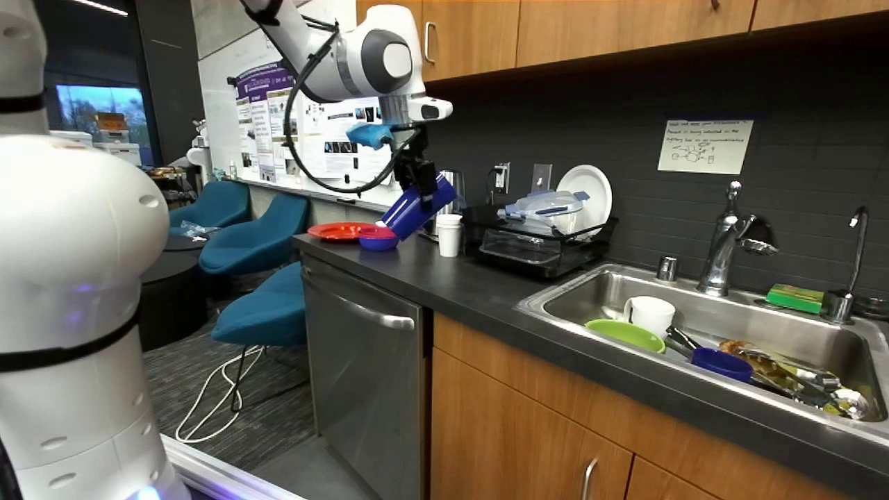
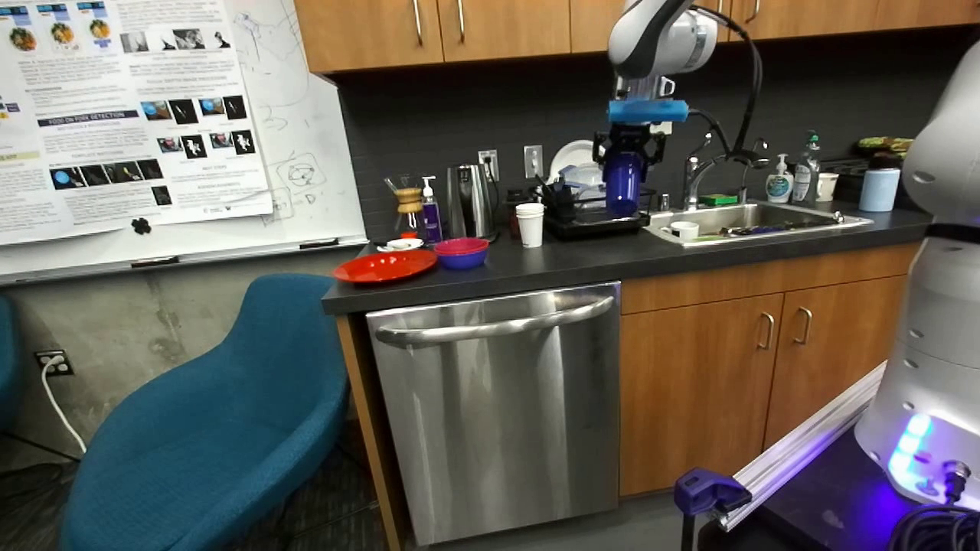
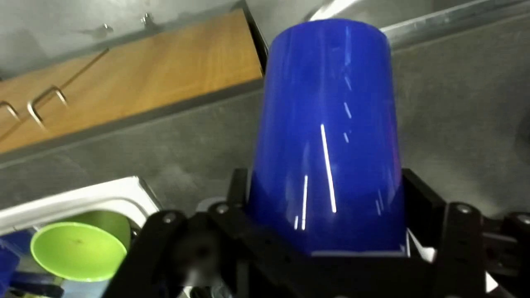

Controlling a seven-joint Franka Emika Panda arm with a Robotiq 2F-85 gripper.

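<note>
Smooth, glossy plastic on the blue cup (image 3: 327,103); brushed, shiny metal across the dishwasher (image 2: 501,421), polished metal at the faucet (image 1: 720,258); dull, matt countertop (image 2: 574,264); smooth, fine-grained wood on the cupboard doors (image 2: 697,383); matt, woven-looking cloth over the chair (image 2: 214,432).

Cup (image 3: 327,136) between jaws, above counter (image 3: 186,142)

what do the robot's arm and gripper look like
The arm is white and rounded, with grey trim and black bands. A black cable loops beside it, and a bright blue piece sits above the gripper, which is black with small metallic screws. Blue light glows at the arm's base.
</note>
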